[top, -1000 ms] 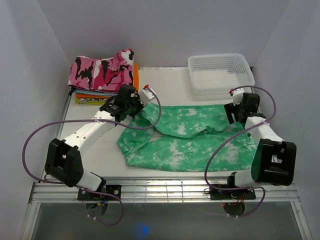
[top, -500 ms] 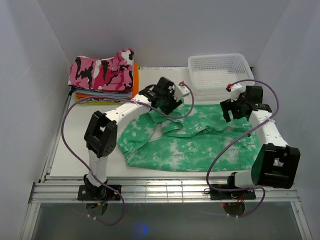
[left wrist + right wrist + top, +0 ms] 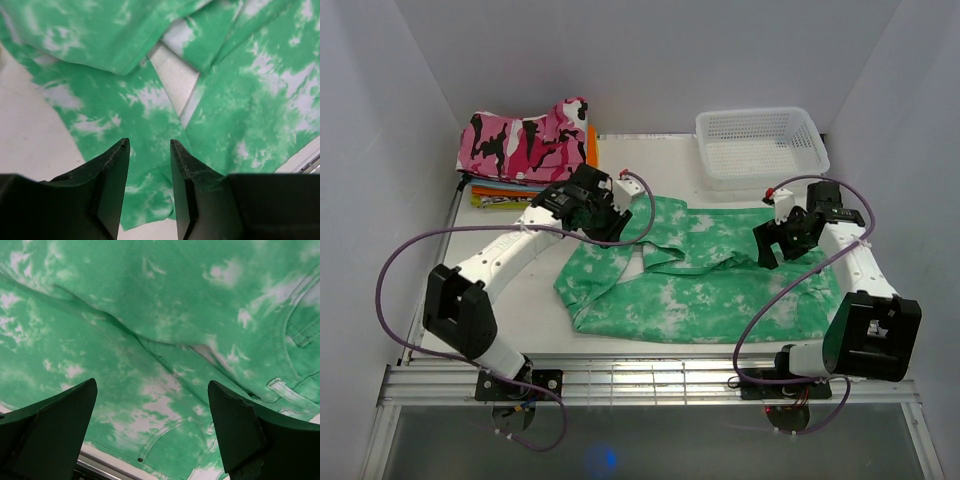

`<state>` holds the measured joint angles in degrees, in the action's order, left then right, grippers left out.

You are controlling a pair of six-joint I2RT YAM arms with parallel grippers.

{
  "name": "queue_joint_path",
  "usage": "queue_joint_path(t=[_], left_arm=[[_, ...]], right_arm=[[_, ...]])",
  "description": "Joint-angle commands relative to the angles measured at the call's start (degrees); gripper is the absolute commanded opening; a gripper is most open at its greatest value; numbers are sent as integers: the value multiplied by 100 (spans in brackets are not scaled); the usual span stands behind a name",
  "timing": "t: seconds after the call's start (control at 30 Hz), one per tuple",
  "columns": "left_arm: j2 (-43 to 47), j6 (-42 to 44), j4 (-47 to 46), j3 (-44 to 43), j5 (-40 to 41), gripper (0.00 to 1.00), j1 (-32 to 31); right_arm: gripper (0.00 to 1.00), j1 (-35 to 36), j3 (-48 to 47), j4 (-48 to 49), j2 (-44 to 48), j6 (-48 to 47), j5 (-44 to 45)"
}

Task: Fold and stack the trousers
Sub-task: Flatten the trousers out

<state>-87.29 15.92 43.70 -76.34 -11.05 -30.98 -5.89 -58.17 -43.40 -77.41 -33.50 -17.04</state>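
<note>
1. The trousers [image 3: 700, 280] lie rumpled across the desk [image 3: 520, 300].
2. Soft, light cloth (it would likely sag when lifted); best pinched at a free edge.
3. The left tool [image 3: 150, 145] is part-open and empty; the right tool [image 3: 151, 385] is wide and empty.

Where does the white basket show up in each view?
Top external: white basket at the table's far right corner.
Left wrist: not in it.
Right wrist: not in it.
Shared landmark: green trousers, seen in all three views.
</note>
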Motion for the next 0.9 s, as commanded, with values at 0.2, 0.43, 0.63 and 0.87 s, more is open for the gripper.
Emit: queue_joint_path(t=[0.2,0.43,0.63,0.87], left_arm=[[-1562,-783,-125,-512,445,49,-619],[-2538,-960,-362,-1120,1024,50,-637],[-3110,-880,-494,-1340,1764,51,-602],[-2637,-916,14,-1209,1308,2,-251]], right_arm=[[95,-26,236,-46,-495,255,183],[96,-35,350,129,-486,326,324],[96,-35,421,244,-600,370,455],[95,-44,456,384,-960,247,895]])
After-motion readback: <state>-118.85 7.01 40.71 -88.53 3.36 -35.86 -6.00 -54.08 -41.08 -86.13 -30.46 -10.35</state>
